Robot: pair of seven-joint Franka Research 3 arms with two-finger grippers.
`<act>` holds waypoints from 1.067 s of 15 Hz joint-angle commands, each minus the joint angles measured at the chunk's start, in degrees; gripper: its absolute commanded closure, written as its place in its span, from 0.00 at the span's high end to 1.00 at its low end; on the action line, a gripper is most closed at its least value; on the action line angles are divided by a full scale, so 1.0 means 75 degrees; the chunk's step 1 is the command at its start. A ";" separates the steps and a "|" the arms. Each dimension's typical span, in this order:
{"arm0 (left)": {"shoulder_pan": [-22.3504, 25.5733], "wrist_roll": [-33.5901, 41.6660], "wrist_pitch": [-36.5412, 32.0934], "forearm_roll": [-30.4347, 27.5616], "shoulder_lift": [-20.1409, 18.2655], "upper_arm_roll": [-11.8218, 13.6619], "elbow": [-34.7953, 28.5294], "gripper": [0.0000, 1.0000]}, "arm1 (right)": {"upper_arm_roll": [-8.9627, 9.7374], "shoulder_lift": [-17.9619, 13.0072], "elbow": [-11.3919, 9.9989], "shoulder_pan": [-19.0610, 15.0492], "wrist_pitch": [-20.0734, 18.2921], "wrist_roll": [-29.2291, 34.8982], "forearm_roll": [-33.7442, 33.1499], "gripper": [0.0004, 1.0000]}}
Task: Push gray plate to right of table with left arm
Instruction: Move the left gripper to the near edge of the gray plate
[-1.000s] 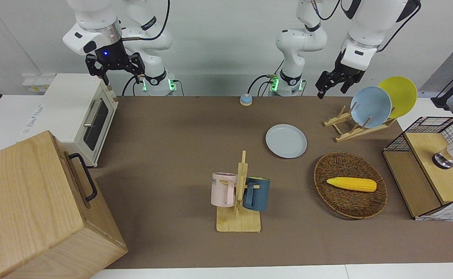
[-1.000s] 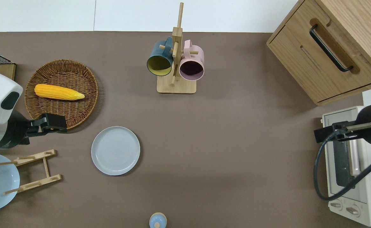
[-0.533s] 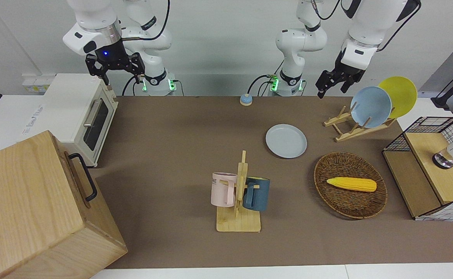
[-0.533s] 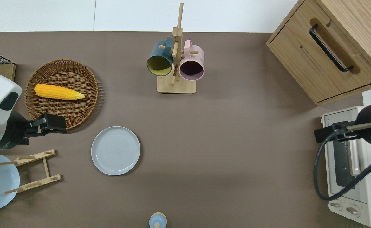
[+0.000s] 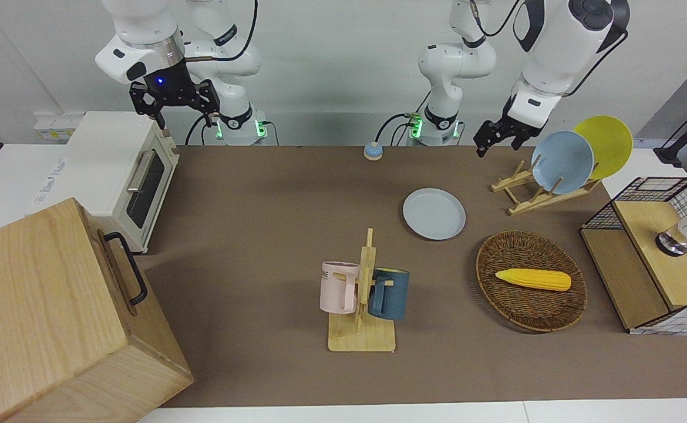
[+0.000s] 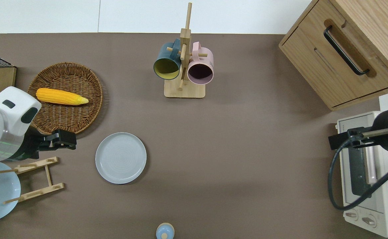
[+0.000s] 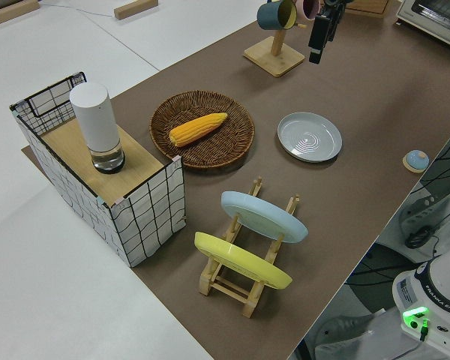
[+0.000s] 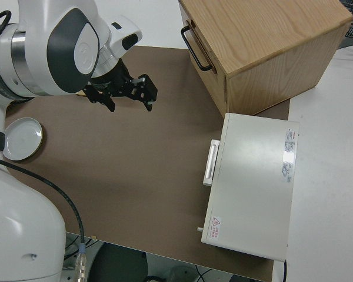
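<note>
Left pincer hangs raised beside gray plate.

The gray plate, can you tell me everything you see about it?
The gray plate is small, round and shallow, pale grey-blue and matte, with a low raised rim and faint rings inside. It is empty and lies flat on the table, touching nothing else. The basket lies farther from the robots, toward the left arm's end. The left gripper hangs nearby, not touching it.

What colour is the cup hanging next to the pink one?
The cup is dark teal blue outside and yellowish inside; the overhead view shows both best.
</note>
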 commanded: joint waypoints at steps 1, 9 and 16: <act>0.0015 0.0323 0.0973 0.0194 -0.0136 0.0143 -0.1246 1.00 | 0.0000 -0.0079 -0.0032 -0.0010 -0.0032 -0.0061 0.0015 1.00; -0.0020 0.0452 0.2333 0.0253 -0.0054 0.0178 -0.2677 0.99 | 0.0000 -0.0079 -0.0032 -0.0010 -0.0032 -0.0061 0.0015 1.00; -0.0067 0.0452 0.3611 0.0253 0.0484 0.0178 -0.3487 0.99 | 0.0000 -0.0079 -0.0032 -0.0010 -0.0032 -0.0061 0.0015 1.00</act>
